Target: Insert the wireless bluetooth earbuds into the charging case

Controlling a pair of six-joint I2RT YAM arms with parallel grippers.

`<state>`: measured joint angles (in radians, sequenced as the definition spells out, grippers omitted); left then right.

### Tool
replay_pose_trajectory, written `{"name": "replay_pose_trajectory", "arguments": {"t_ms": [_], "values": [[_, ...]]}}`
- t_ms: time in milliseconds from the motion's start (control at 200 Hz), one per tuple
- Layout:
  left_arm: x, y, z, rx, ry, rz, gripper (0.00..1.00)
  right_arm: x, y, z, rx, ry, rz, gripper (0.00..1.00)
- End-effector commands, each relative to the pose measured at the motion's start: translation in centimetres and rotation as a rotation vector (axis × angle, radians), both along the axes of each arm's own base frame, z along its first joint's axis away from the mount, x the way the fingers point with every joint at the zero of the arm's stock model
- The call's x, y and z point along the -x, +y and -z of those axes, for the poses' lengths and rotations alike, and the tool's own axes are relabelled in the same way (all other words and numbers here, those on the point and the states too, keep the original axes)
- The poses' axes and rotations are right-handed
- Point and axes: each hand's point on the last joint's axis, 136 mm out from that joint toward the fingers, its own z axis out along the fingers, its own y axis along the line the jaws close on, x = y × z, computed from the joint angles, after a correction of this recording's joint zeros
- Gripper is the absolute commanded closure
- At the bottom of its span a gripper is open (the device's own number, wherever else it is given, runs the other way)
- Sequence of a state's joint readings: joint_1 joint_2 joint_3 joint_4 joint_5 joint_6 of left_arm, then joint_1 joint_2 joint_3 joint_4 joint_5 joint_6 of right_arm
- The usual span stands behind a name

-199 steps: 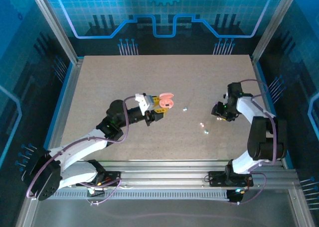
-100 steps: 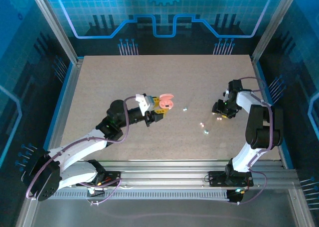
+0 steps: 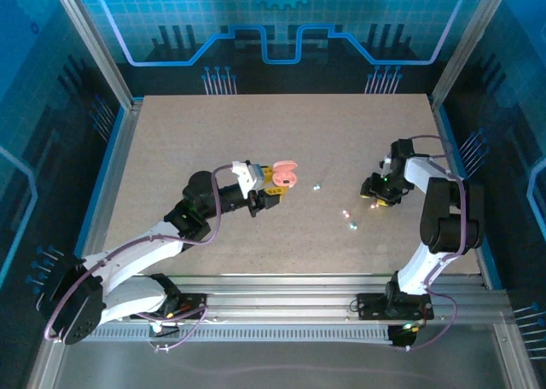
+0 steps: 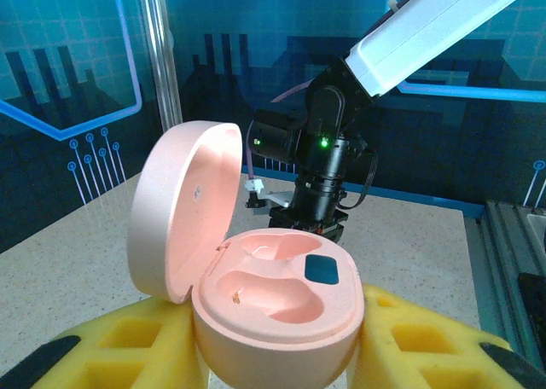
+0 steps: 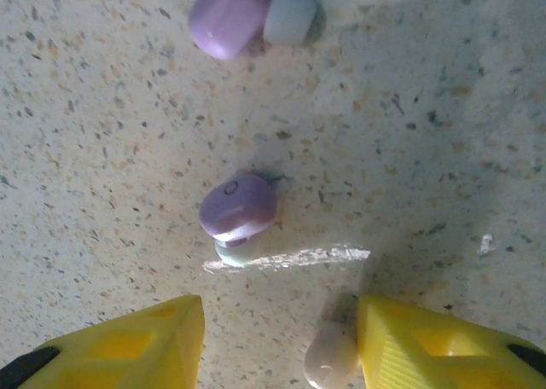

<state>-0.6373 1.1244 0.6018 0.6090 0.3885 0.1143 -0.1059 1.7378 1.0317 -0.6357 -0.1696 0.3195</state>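
Three earbuds [image 5: 237, 210] lie loose on the speckled table [image 3: 213, 133], seen from the right wrist.

1. Centre earbud [image 5: 237, 210]: purple shell over a pale green tip, lying on its side ahead of the fingertips and between their lines.
2. Far earbud [image 5: 247, 9]: purple body with a pale end, well beyond item 1.
3. Whitish earbud [image 5: 331, 355]: just beside the inner edge of one yellow finger, seemingly touching it and not pinched.

Right gripper [image 5: 281, 346]: jaws apart and low over the table, holding nothing.

Charging case [image 4: 273, 321]: pink, lid hinged up, both wells empty. It is clamped between the yellow fingers of the left gripper [image 4: 273, 355] and held near the table's middle, well apart from the earbuds.

Handling, as a judgement: each earbud is likely very light, hard-shelled, smooth and rounded, so it may roll or squirt out of a pinch. The pale tip looks softer. Take hold across the broad purple shell with the fingers square on either side, and squeeze gently.
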Motion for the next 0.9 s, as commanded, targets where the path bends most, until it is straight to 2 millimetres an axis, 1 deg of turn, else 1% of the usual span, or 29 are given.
{"name": "replay_pose_trajectory", "arguments": {"t_ms": [0,125,275,520,650,760,815,895], "values": [[0.2,0.0,-0.3,-0.004,-0.037,0.000,0.60,1.7,0.3,-0.2,-0.042,0.043,0.040,0.49],[0.2,0.0,-0.3,-0.005,-0.035,0.000,0.61,2.5,0.6,-0.5,-0.055,0.050,0.059,0.49],[0.2,0.0,-0.2,-0.008,-0.036,0.000,0.61,3.4,0.4,-1.1,-0.041,0.049,0.090,0.50],[0.1,0.0,0.0,-0.010,-0.034,-0.003,0.61,4.3,0.9,-0.9,-0.042,0.068,0.113,0.52],[0.2,0.0,-0.2,-0.007,-0.037,-0.003,0.61,4.0,0.3,-1.5,-0.009,0.034,0.125,0.52],[0.2,0.0,-0.2,-0.007,-0.037,-0.003,0.61,3.5,-0.9,-2.0,0.041,0.008,0.145,0.52],[0.2,0.0,-0.2,-0.007,-0.037,-0.003,0.61,3.1,-1.1,-2.0,0.039,0.006,0.137,0.49],[0.2,0.0,-0.3,-0.005,-0.037,-0.001,0.61,2.0,-0.7,-2.2,0.014,-0.024,0.094,0.45]]}}
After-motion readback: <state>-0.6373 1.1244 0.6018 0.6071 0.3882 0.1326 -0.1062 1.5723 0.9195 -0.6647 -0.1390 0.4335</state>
